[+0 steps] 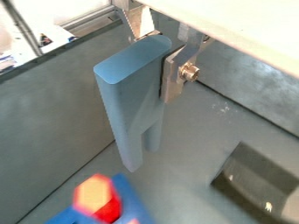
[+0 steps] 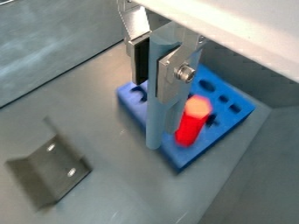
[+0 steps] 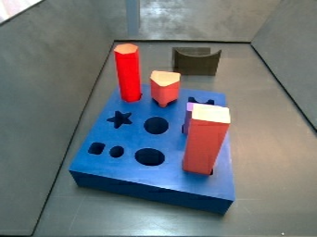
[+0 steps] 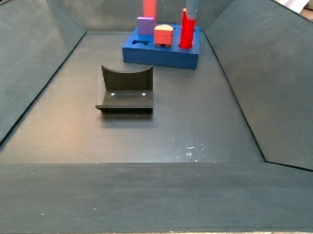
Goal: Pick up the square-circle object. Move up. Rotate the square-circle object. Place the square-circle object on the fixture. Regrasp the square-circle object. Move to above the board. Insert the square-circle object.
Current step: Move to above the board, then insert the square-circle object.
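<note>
Grey-blue square-circle object (image 1: 131, 96) clamped in claw (image 1: 149, 54), hanging above floor

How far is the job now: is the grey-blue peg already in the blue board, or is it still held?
Pickup looks done: in both wrist views the tool grips the grey-blue peg, hanging upright above the floor. The fixture stands empty, and the board has no grey-blue peg in it. Fixture placement, regrasp and insertion seem to remain.

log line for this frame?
gripper: shut on square-circle object, hanging vertical | aloft, out of both side views | fixture: empty | board: uninserted
</note>
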{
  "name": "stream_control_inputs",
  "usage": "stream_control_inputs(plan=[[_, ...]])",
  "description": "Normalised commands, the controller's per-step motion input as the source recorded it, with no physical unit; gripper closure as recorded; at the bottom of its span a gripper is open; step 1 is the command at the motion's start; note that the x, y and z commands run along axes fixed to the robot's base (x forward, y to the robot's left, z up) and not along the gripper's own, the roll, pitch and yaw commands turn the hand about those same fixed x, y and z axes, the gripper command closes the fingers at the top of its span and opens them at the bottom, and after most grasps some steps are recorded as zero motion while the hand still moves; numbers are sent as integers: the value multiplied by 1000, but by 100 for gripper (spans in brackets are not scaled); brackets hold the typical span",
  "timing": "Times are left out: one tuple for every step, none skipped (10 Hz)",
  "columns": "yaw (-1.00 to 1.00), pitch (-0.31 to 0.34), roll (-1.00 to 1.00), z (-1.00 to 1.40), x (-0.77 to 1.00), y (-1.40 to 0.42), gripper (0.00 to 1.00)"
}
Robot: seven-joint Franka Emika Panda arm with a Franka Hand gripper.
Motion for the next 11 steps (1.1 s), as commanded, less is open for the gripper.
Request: stream_control_inputs(plan=[[-7,144,45,307,234,-1000,100],[-2,139,27,305,256,-1000,100],[4,133,24,307,269,-1000,100],[10,135,35,304,310,-1000,100],[14,134,47,263,292,-864,100],[11,139,81,142,217,-488,100],[12,134,90,80,170,-291,100],[-1000,-30,0,-37,0,-17,100],[-1000,-17,0,-74,0,0,100],[-1000,-11,0,-137,0,0,100],[-1000,-3,0,-180,0,-34,100]])
